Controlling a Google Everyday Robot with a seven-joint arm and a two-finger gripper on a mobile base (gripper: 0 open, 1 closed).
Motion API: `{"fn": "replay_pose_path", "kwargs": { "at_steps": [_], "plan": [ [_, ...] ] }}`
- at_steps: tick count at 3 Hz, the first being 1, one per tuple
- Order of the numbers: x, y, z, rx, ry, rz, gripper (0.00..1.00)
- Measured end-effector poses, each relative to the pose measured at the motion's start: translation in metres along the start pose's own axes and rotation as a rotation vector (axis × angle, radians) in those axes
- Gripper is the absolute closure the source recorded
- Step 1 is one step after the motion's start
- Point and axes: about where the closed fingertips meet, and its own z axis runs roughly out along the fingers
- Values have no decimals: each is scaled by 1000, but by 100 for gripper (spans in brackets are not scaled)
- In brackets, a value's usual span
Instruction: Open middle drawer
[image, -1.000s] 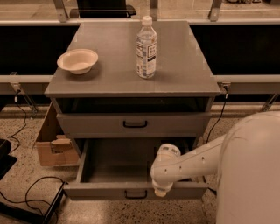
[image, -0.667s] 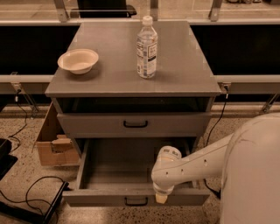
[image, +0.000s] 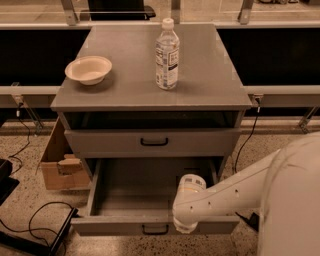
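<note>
The middle drawer (image: 135, 200) is pulled far out of the grey cabinet and shows a wide, shallow, bare grey interior. Its front panel (image: 110, 226) faces the camera, with a small black loop handle (image: 155, 229) at centre. My gripper (image: 183, 226) hangs from the white arm (image: 235, 192), which reaches in from the lower right. The gripper sits at the top edge of the drawer front, just right of the handle. The drawer above (image: 100, 142) has its own black handle and stands slightly out. Any lower drawer is hidden.
A cream bowl (image: 88, 69) and a clear water bottle (image: 167, 49) stand on the cabinet top (image: 210, 75). A cardboard box (image: 57, 162) sits on the floor to the left, with black cables (image: 35, 215) near it. My white body (image: 295, 200) fills the lower right.
The middle drawer has slid further out toward the camera. My gripper has moved with its front edge, down and nearer in the view.
</note>
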Motion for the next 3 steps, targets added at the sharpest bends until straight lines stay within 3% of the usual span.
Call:
{"fn": "replay_pose_path", "kwargs": {
  "at_steps": [1, 2, 3],
  "plan": [
    [3, 9, -1, -5, 2, 12, 100],
    [10, 33, -5, -15, 15, 44, 100],
    [10, 33, -4, -15, 15, 44, 100]
  ]
}}
